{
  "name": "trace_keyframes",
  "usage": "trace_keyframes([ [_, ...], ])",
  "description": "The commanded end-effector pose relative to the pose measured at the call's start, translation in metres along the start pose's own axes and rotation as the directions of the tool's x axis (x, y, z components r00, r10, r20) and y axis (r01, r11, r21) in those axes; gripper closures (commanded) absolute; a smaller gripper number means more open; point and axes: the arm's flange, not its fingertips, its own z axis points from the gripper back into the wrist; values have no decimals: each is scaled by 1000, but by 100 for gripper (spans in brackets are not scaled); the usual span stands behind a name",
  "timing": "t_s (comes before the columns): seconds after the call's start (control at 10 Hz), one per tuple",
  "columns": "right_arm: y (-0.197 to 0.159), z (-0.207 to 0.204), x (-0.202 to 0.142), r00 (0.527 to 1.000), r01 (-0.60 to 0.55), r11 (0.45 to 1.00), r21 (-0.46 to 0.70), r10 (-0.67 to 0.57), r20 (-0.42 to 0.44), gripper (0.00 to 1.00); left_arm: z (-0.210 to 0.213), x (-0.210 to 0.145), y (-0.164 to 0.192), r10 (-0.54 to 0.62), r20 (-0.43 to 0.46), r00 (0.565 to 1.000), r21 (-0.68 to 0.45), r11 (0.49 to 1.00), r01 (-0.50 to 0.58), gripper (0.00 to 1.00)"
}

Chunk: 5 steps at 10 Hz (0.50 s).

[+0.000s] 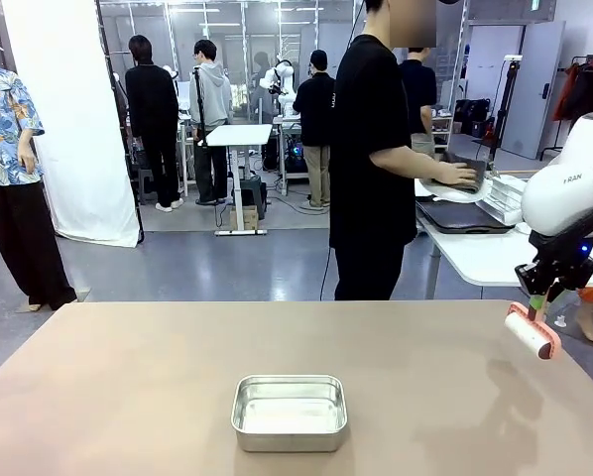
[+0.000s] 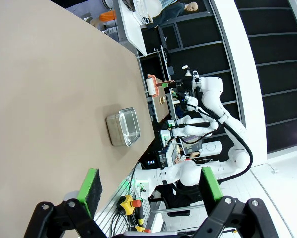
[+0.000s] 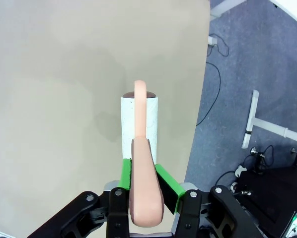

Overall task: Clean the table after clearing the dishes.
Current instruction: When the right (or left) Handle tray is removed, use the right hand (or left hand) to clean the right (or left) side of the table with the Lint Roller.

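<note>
The brownish table (image 1: 128, 377) carries no plates. A person stands at the smaller white table (image 1: 475, 260) at the back right, one hand on a white plate (image 1: 441, 190) above a dark tray (image 1: 463, 216). My right gripper (image 1: 540, 297) hangs over the table's right edge, shut on the pink handle of a lint roller (image 1: 533, 331). In the right wrist view the roller (image 3: 139, 124) points down at the table top (image 3: 54, 74), clamped in that gripper (image 3: 147, 176). My left gripper (image 2: 151, 186) stands open with nothing between its green pads (image 2: 91, 184), well away from the table.
A small steel pan (image 1: 290, 412) sits near the table's front edge at the middle, and it appears in the left wrist view too (image 2: 123, 127). Several people stand farther back in the room.
</note>
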Motion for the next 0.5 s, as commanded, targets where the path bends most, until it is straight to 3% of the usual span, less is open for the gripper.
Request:
trace_keyframes([
  [0.0,10,12,-11,996,-68,998,-4,68,59,77,1,-3,-3,-6,10,1000,-1,1000,6,0],
  [0.4,18,42,-17,987,-103,995,-15,105,122,77,1,-3,-3,-6,10,1000,-1,1000,6,0],
])
